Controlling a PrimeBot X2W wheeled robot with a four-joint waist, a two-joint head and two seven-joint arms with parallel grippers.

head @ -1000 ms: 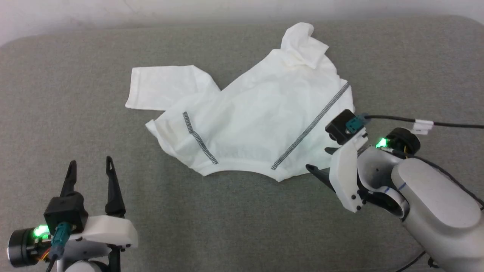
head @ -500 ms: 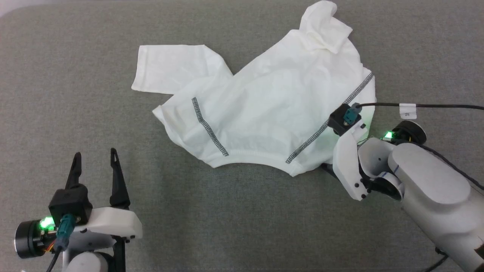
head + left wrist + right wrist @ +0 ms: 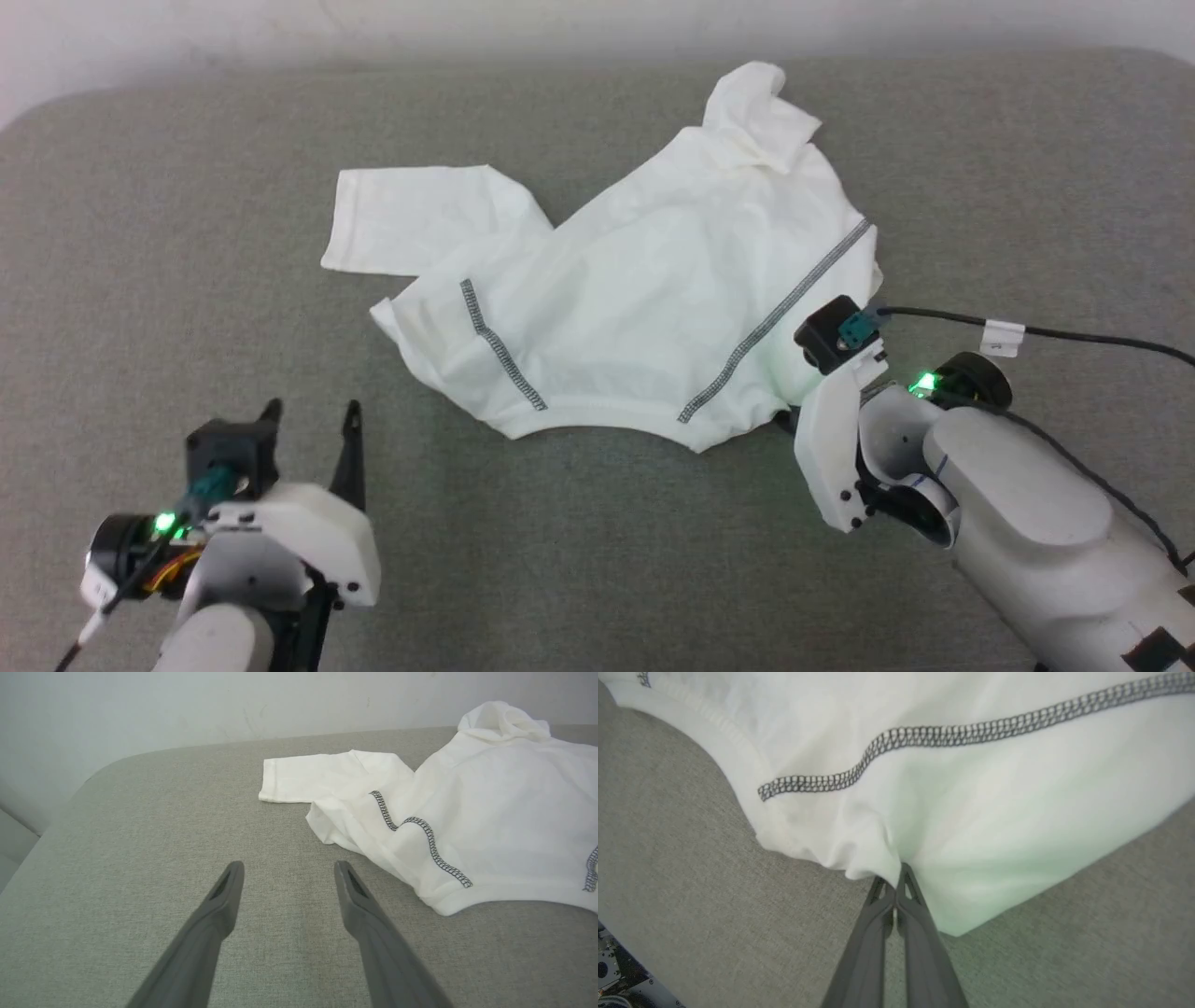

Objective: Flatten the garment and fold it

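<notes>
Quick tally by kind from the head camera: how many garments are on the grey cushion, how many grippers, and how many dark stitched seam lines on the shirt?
White garment: 1
Grippers, the left gripper and the right gripper: 2
dark stitched seam lines on the garment: 2
Total: 5

Pale arm shells [image 3: 1027, 504]; dark gripper fingers [image 3: 366, 926]; green lights [image 3: 922, 382]; black cables [image 3: 1083, 334].

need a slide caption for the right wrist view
Right hand shut on the edge of the white garment, fabric bunched near a dark stitched seam, grey cushion beneath.
</notes>
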